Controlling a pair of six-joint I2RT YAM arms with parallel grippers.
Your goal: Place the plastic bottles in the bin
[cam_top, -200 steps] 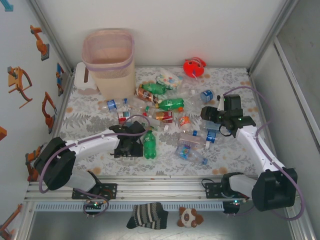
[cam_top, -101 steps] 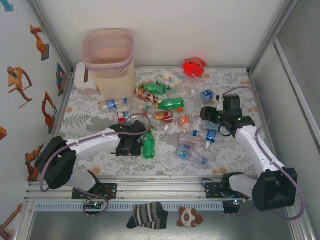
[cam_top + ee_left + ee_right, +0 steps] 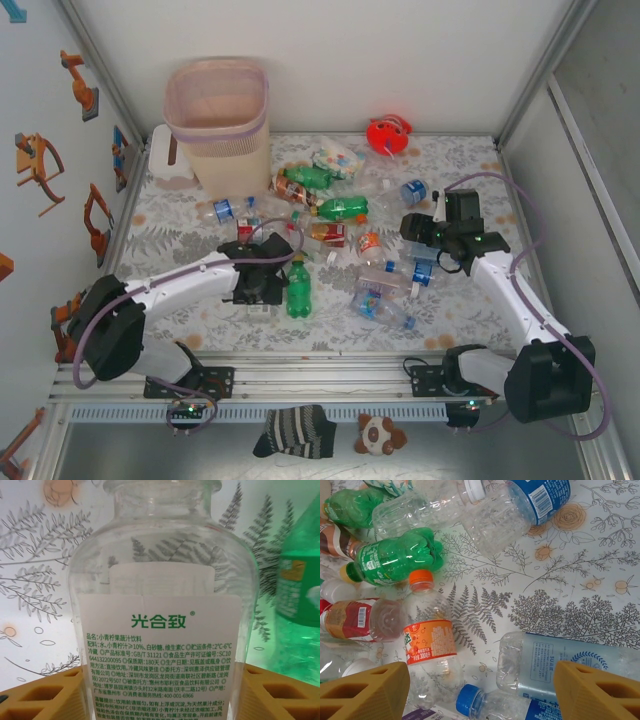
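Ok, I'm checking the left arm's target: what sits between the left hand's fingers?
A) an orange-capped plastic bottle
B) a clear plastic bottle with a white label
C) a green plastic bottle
B: the left wrist view shows the clear plastic bottle with a white label between the yellow fingers of the left hand.

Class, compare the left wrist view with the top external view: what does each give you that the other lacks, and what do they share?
Left wrist view: a clear plastic bottle between yellow fingers, its white label readable, with green characters. Top external view: the tall pale pink bin, the round red toy and the heap of plastic bottles mid-table. Both: the green plastic bottle beside the left pincer, and the fern-printed table cover.
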